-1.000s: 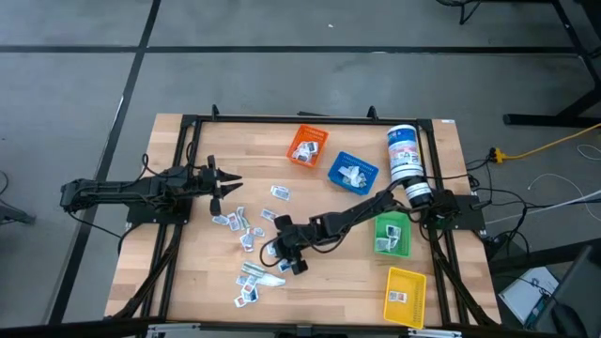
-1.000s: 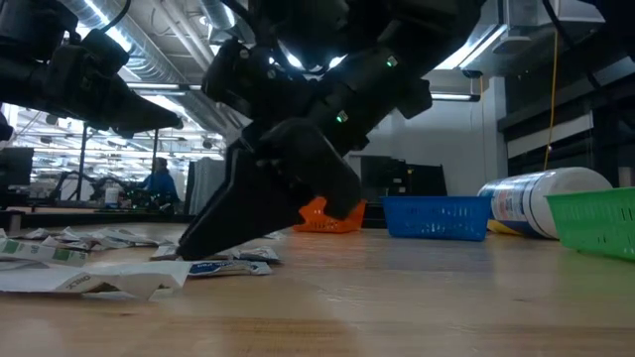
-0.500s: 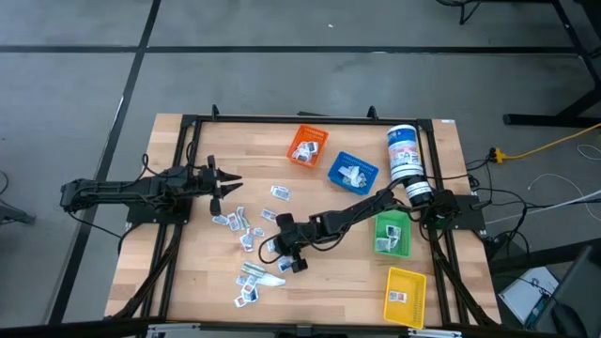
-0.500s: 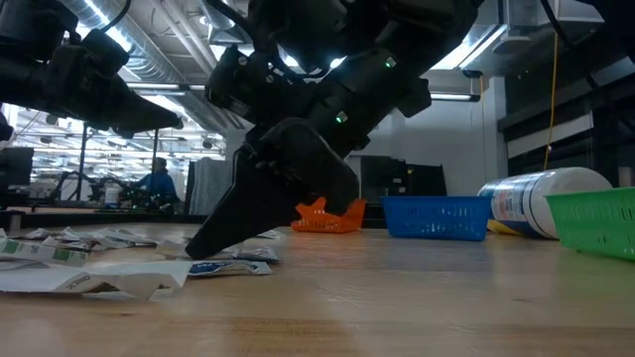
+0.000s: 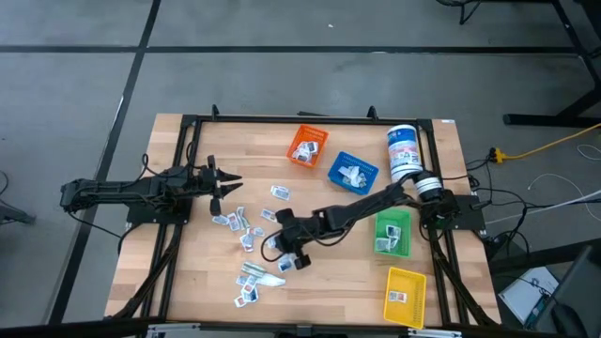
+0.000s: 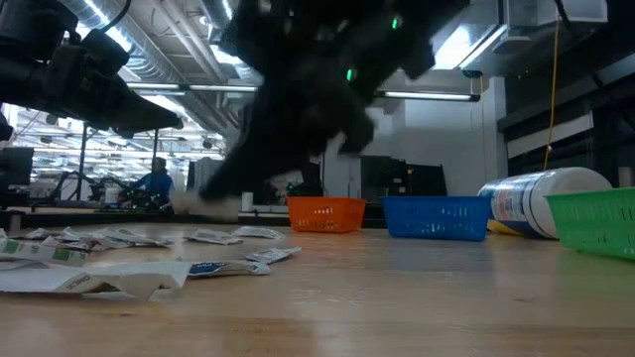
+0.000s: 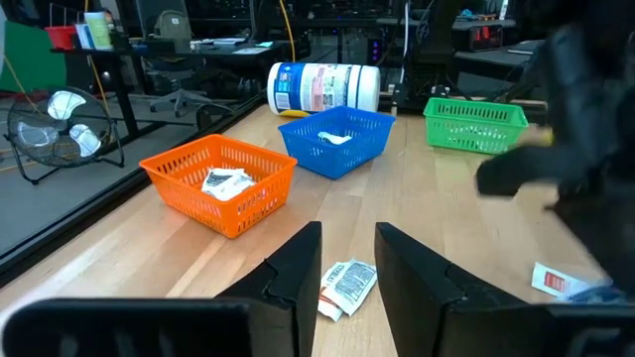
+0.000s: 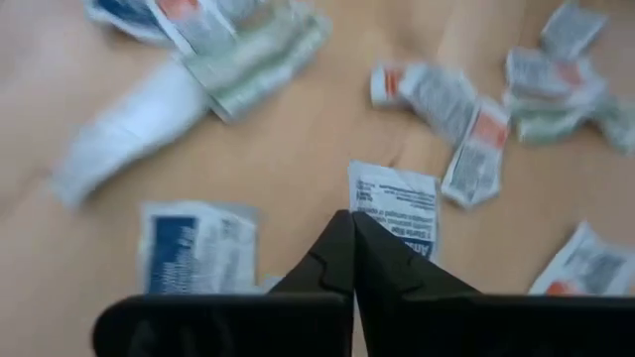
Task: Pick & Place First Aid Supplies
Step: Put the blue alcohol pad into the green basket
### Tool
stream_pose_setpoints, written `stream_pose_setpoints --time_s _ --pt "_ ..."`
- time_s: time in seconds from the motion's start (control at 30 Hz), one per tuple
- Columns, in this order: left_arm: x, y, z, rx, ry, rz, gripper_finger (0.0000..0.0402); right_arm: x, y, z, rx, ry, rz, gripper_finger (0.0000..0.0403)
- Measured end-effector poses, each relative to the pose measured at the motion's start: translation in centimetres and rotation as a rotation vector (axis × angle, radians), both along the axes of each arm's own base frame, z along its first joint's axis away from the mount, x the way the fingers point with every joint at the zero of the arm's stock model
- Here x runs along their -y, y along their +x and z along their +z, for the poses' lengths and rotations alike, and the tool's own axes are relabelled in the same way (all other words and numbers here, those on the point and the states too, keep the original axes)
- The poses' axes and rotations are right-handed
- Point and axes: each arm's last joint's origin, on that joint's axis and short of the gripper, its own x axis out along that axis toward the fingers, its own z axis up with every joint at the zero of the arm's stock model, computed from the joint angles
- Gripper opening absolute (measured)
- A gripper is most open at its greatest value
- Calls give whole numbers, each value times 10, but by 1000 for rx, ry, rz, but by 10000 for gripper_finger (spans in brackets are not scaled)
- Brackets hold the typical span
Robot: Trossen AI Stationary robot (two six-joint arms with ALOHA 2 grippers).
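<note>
Packets (image 5: pixel 246 233) of first aid supplies lie scattered over the middle of the worktop (image 5: pixel 188 282), spreading toward its near left part. We find the right claw (image 5: pixel 273 246) over this scatter, lifted off the wood in the low view. Its fingers (image 8: pixel 349 260) are pressed together, and in the right wrist view a white packet with blue print (image 8: pixel 393 206) sits at their tips; we cannot tell whether it is pinched or merely lying beneath. Other packets lie around it on all sides.

We see the left claw (image 5: pixel 232 184) waiting above the left-middle of the worktop, fingers apart and holding nothing; one packet (image 7: pixel 347 286) lies on the wood just ahead of it.

Toward the far edge stand an orange bin (image 5: pixel 306 145) and a blue bin (image 5: pixel 352 171), each with a packet inside. A green bin (image 5: pixel 392 235) sits by the right edge, a yellow bin (image 5: pixel 405 295) in the near right corner. A white canister with a blue label (image 5: pixel 404 153) lies on its side near the far right corner.

Beyond the worktop we note desks, chairs, a floor fan (image 7: pixel 58 117) and ceiling strip lights.
</note>
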Motion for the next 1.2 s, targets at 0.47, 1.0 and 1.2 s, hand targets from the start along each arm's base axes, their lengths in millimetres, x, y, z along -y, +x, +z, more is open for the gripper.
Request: stream_pose_setpoints --time_s 0.47,1.0,1.2 --pt "0 0 0 0 0 1 92 2 -82 30 -19 2 -58 1" --pt "0 0 0 1 0 -1 92 5 -219 61 -182 152 -156 1" --pt "0 0 0 0 0 -1 93 6 -253 70 -297 235 -270 1"
